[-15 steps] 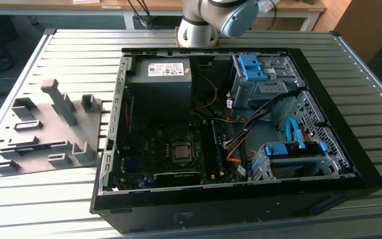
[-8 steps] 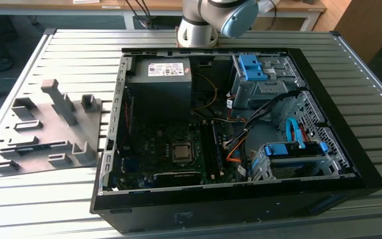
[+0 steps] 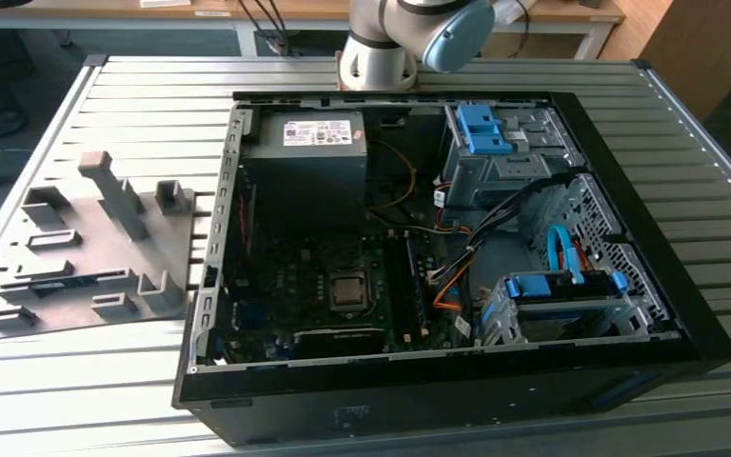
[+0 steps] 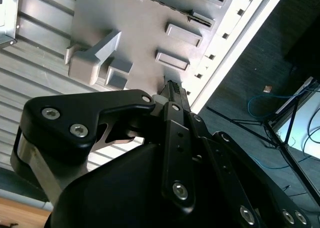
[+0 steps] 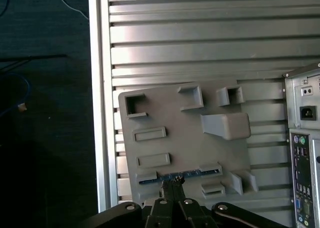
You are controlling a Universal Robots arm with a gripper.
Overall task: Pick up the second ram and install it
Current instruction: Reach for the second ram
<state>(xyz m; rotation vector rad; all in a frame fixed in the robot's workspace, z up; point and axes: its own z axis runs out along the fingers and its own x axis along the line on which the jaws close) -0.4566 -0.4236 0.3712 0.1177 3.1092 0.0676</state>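
One stick of memory, the second ram (image 3: 68, 280), lies in the grey holder (image 3: 92, 319) while the gripper (image 5: 172, 187) hangs above it.

The holder is at the exterior view's left, just beside the open computer case (image 3: 231, 190) on the ribbed table (image 3: 149, 95). A white label (image 3: 319, 131) is on the grey power box (image 3: 302, 167); its words are too small to read. The arm (image 3: 379, 43) stands at the table's far edge and goes up. In both wrist views the gripper (image 4: 172, 90) points down at the holder, jaws together, nothing between them.
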